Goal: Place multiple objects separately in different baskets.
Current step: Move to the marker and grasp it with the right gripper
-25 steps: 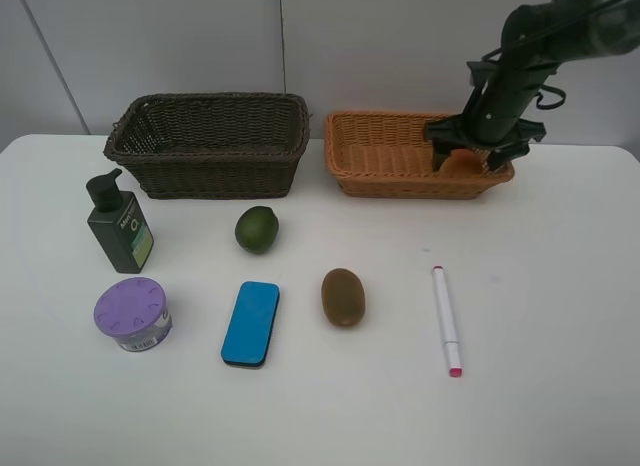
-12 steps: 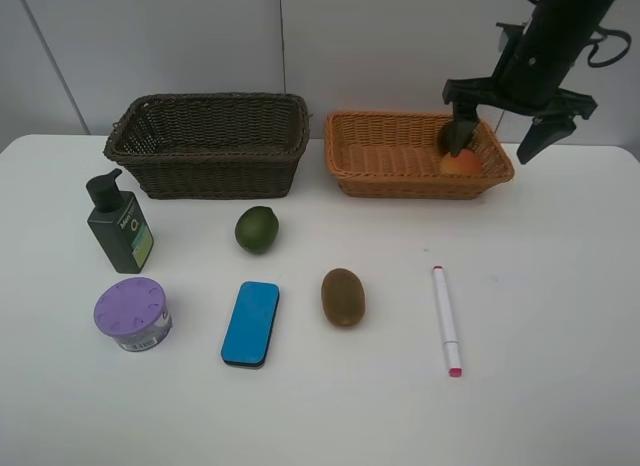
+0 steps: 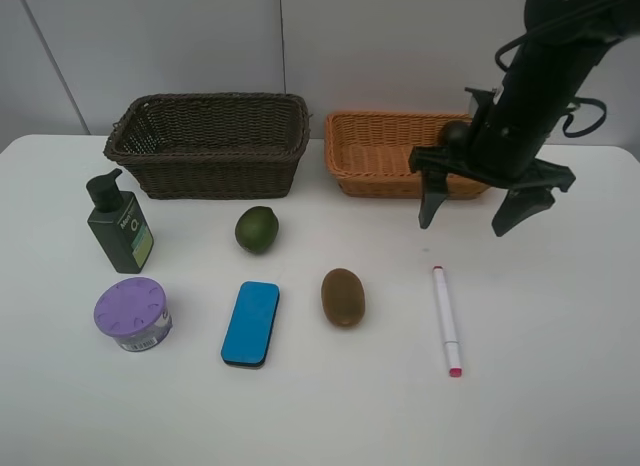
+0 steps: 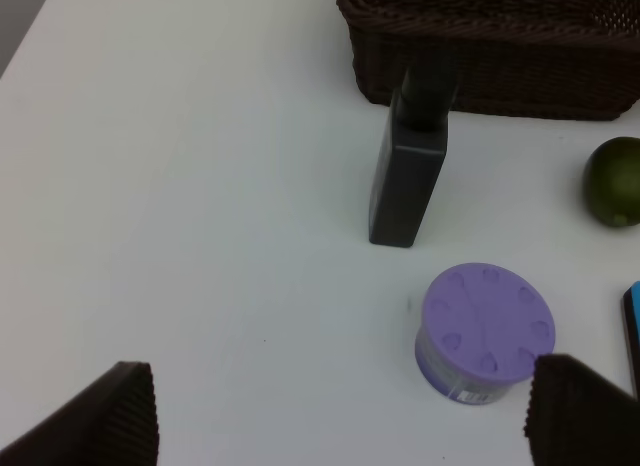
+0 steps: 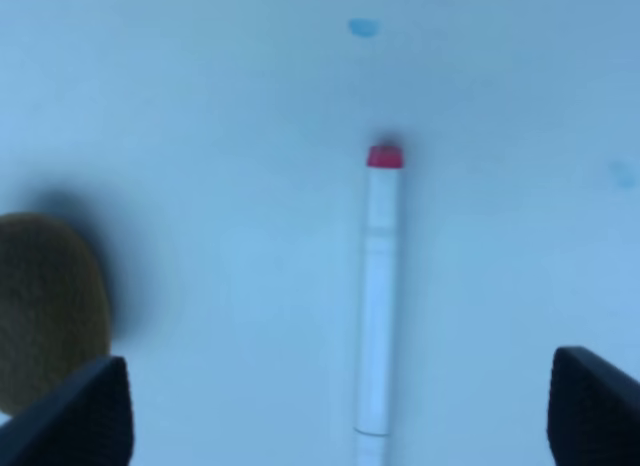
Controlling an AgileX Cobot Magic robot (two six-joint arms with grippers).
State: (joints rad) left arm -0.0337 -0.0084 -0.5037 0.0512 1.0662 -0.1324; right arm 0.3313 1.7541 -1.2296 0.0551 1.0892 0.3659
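Claw state: right gripper (image 3: 464, 224) has its jaws spread wide and is empty. It hangs over the table (image 3: 560, 316) just in front of the light orange basket (image 3: 380, 183), with the marker (image 3: 446, 319) at its 6 o'clock. The left gripper (image 4: 345, 416) is also wide and empty, high over the left side, with the purple-lidded tub (image 4: 487, 331) near one finger.

Risks, biggest thing first:
- Baskets: the right arm (image 3: 530, 96) is close to the light basket's front wall, so a loose swing could shove it. The dark brown basket (image 3: 210, 173) sits just beside it at 9 o'clock, so a wrong-basket drop is easy.
- pump bottle (image 3: 120, 226): tall, narrow and upright. A side knock from the left claw would probably tip it.
- kiwi (image 3: 343, 296): rounded, at 9 o'clock of the marker. Wide jaws coming down on the marker could nudge it and set it rolling.
- Marker: thin and flat on the table. An off-centre close would likely roll it away, or the tips would scrape the table.

Counts:
- baskets: 2
- pump bottle: 1
- tub: 1, at 6 o'clock of the bottle
- eraser (image 3: 250, 323): 1
- kiwi: 1
- lime (image 3: 256, 229): 1, at 12 o'clock of the eraser
- dark round fruit, likely the mangosteen (image 3: 455, 134): 1, inside the light basket and half hidden by the arm
- marker: 1

Whether anything else is in that basket, I cannot tell.
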